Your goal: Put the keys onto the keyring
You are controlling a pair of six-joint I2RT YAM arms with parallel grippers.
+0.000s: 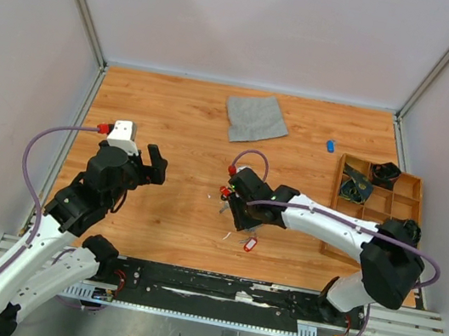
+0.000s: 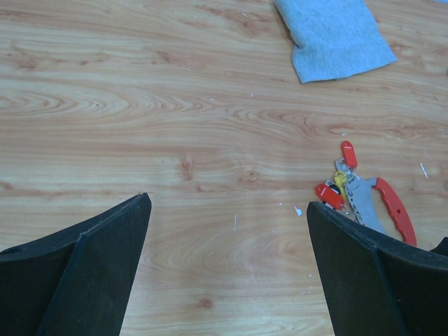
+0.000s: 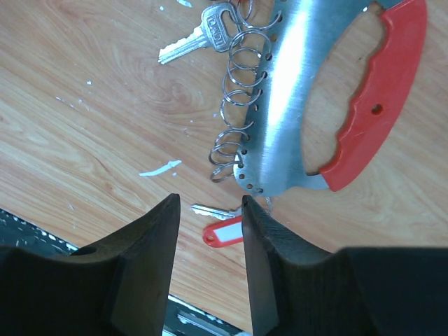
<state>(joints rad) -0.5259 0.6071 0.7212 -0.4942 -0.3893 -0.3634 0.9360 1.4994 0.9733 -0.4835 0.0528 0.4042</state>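
Note:
The keyring [image 3: 294, 98] is a silvery metal plate with a red handle [image 3: 378, 105] and several wire rings [image 3: 241, 70] along one edge. It lies on the table just ahead of my right gripper [image 3: 210, 199], which is open and empty. A key with a red tag [image 3: 225, 234] lies on the wood in the gap between the fingers. A bare silver key [image 3: 192, 42] lies by the rings. In the left wrist view the keyring [image 2: 395, 210] shows with red [image 2: 348, 154] and yellow [image 2: 339, 180] tagged keys. My left gripper [image 2: 227, 203] is wide open, empty, left of them.
A grey cloth [image 1: 255, 116] lies at the back middle. A small blue item [image 1: 330, 146] lies at the back right. A wooden compartment tray [image 1: 363, 161] with dark parts stands at the right. Walls enclose the table on three sides.

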